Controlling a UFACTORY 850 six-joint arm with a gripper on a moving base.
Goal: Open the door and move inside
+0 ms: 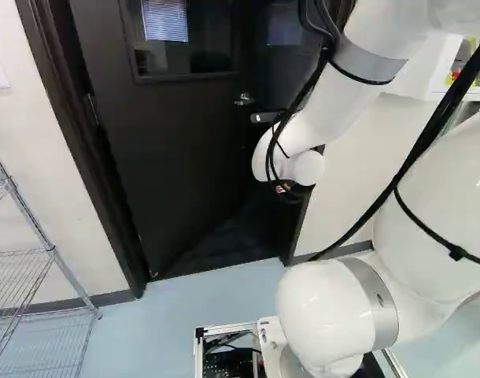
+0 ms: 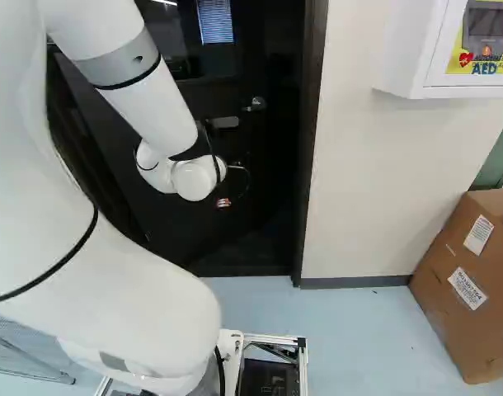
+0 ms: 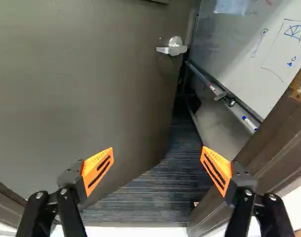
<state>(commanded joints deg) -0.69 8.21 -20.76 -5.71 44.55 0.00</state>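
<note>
Well, door (image 3: 91,89): ajar, swung inward, free edge apart from the frame (image 2: 311,148); might swing back onto the arm (image 1: 326,94) if nothing holds it.
Frame: its right edge, in the right base view, could snag the gripper (image 3: 157,153) or base (image 2: 303,367) on a crooked drive in.
Handle (image 3: 174,48): by the door's free edge, ungripped.
Gripper: fingers wide apart, facing the gap.
Arm: reaching forward, sloping down, far end bent.

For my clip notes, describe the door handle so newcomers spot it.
Find the big dark door, standing ajar. Near its free edge is the handle: a silver lever fixed to the door, unlike the markers on the tray below the whiteboard.
</note>
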